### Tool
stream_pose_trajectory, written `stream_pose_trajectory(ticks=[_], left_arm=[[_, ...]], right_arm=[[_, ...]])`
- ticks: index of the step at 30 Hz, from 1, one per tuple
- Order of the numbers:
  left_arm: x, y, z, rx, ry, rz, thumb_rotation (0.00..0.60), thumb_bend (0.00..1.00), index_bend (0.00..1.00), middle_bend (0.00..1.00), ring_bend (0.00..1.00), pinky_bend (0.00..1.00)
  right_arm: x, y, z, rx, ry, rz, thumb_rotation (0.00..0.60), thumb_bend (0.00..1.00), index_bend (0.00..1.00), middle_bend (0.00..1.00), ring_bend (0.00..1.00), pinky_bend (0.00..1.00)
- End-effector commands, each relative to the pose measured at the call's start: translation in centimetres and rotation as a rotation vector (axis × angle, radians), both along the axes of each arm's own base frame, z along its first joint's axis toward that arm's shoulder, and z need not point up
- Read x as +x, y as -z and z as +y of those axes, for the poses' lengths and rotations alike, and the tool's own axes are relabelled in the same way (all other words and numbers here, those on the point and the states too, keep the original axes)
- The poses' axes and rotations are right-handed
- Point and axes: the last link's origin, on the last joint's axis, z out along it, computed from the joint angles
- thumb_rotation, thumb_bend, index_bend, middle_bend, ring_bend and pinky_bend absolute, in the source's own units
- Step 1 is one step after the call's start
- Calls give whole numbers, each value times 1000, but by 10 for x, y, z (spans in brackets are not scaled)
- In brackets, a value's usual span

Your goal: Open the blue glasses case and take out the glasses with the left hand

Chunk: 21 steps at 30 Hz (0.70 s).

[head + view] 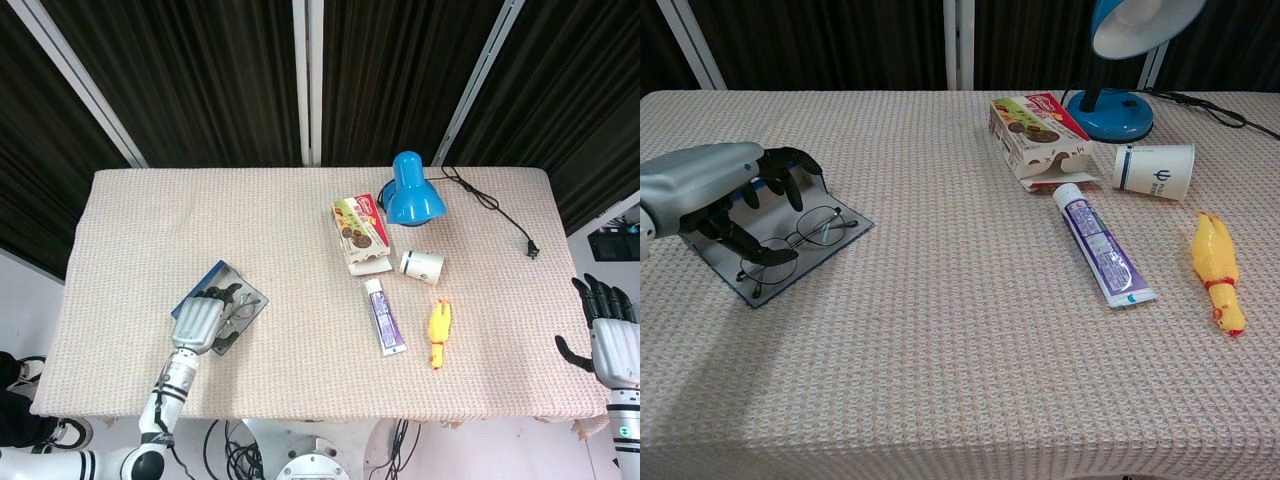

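Observation:
The blue glasses case (843,224) (216,274) lies open and flat near the table's front left. Thin wire-framed glasses (797,241) (243,303) rest on its grey lining. My left hand (728,190) (203,319) arches over the case, its dark fingers (790,170) spread above the glasses and the thumb reaching toward the near lens. The glasses still lie flat, and no finger visibly grips them. My right hand (609,334) hangs off the table's right edge with fingers apart, holding nothing.
A blue desk lamp (411,189) with its cord (497,209) stands at the back right. Toward the middle right lie a biscuit box (360,233), a tipped paper cup (421,265), a toothpaste tube (385,316) and a yellow rubber chicken (439,333).

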Motion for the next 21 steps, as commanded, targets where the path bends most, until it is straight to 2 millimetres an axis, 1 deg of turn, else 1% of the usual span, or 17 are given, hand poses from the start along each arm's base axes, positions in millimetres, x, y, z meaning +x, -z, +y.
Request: stream_pose_trajectory(ticks=[1, 6, 9, 21], left_arm=[[0, 2, 2, 36, 9, 46, 600, 227, 177, 348, 251, 356], [-1, 7, -1, 44, 2, 105, 600, 229, 183, 407, 285, 376], [1, 11, -2, 29, -23, 101, 600, 229, 184, 431, 303, 387], [5, 19, 3, 14, -58, 97, 600, 231, 184, 453, 329, 413]], right_arm=[[0, -4, 1, -14, -4, -2, 600, 237, 0, 0, 0, 0], [-2, -9, 2, -24, -4, -5, 600, 237, 0, 0, 0, 0], [-3, -10, 2, -25, -2, -9, 600, 237, 0, 0, 0, 0], [-5, -10, 2, -22, 3, -10, 600, 237, 0, 0, 0, 0]])
